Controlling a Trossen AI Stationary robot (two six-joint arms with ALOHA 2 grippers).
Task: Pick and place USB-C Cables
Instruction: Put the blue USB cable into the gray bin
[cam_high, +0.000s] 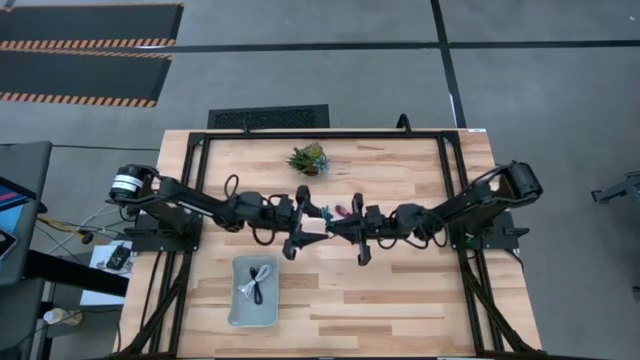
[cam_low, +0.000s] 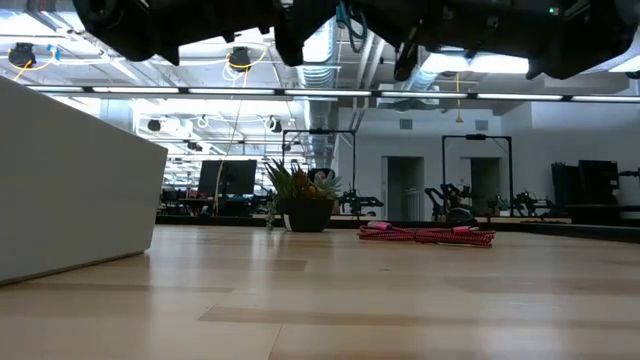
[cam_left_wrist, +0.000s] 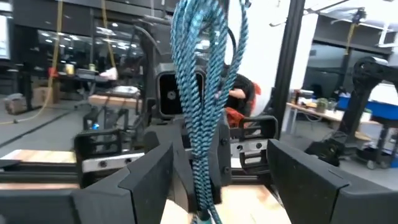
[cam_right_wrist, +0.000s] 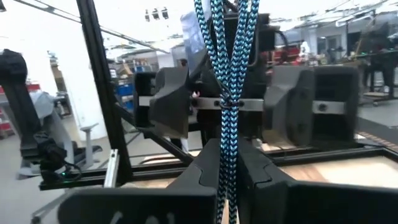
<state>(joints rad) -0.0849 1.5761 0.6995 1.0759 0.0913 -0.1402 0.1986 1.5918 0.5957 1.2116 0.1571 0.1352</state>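
Observation:
A teal braided cable bundle (cam_right_wrist: 227, 68) stands upright between my two grippers, above the table's middle (cam_high: 325, 213). My right gripper (cam_right_wrist: 227, 168) is shut on it. My left gripper (cam_left_wrist: 217, 171) faces it from the left and is open, its fingers (cam_right_wrist: 168, 99) standing apart on either side of the bundle. The magenta-pink cable (cam_low: 425, 236) lies flat on the wood just beyond the grippers (cam_high: 341, 210). The white-grey cable (cam_high: 258, 283) lies coiled inside the grey tray (cam_high: 240, 312). My right gripper pinches the teal bundle between its two fingers at the lower stretch (cam_right_wrist: 227, 146), below the small tie (cam_right_wrist: 228, 102). The fingers come level from the table's right and lie across the bundle. It is lifted clear of the table, upright, with a loop (cam_low: 350, 30) showing beneath the grippers.
A small potted plant (cam_high: 308, 158) stands toward the far edge, behind the grippers (cam_low: 300, 200). The tray's pale wall (cam_low: 70, 200) rises at the near left. Black frame rails (cam_high: 450, 150) border the tabletop. Bare wood (cam_high: 400, 300) lies at the near right.

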